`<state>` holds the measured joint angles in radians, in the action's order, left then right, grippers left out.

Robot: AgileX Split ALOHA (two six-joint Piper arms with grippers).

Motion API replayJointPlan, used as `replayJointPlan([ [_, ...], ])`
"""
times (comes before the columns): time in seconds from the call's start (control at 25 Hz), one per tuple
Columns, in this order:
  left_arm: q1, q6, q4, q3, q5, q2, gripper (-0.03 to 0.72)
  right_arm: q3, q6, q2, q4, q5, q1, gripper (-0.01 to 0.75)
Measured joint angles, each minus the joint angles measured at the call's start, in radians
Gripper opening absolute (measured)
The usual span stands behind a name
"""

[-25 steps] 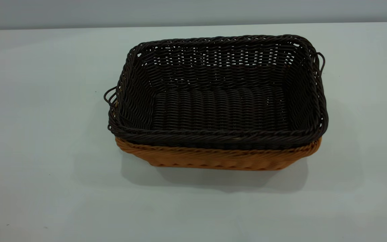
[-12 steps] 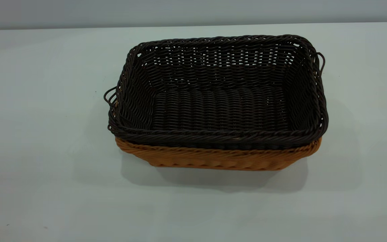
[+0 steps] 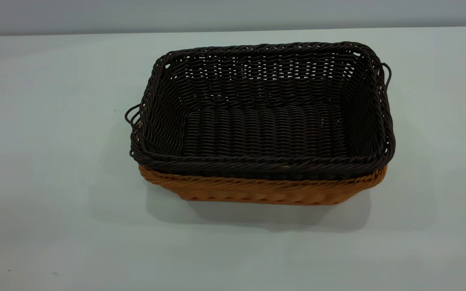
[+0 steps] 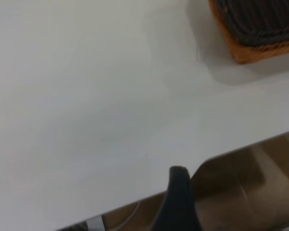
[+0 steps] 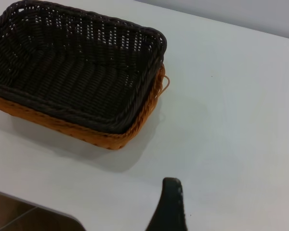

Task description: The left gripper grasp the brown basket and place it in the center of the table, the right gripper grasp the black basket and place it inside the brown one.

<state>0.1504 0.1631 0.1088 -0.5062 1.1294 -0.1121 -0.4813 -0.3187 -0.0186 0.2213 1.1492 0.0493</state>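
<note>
black basket [image 3: 263,121] nested in brown basket [image 3: 257,190], mid-bench [image 3: 47,161] | left gripper [image 4: 179,199] off by bench edge, well apart; right gripper [image 5: 169,207] near baskets, clear | fingers: one tip each visible, released or clenched cannot tell | step: retreat | tip: lift away, avoid rims and loop handles

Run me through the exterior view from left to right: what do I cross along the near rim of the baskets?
Bare table → black basket nested in the brown basket → bare table again.
</note>
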Motion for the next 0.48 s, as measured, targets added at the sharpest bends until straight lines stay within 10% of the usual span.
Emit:
replayJointPlan([
  [0.48,0.000,-0.150,-0.080,0.017,-0.022,0.000,0.562,0.000,-0.001,0.000,0.002,-0.001,0.000,0.574],
])
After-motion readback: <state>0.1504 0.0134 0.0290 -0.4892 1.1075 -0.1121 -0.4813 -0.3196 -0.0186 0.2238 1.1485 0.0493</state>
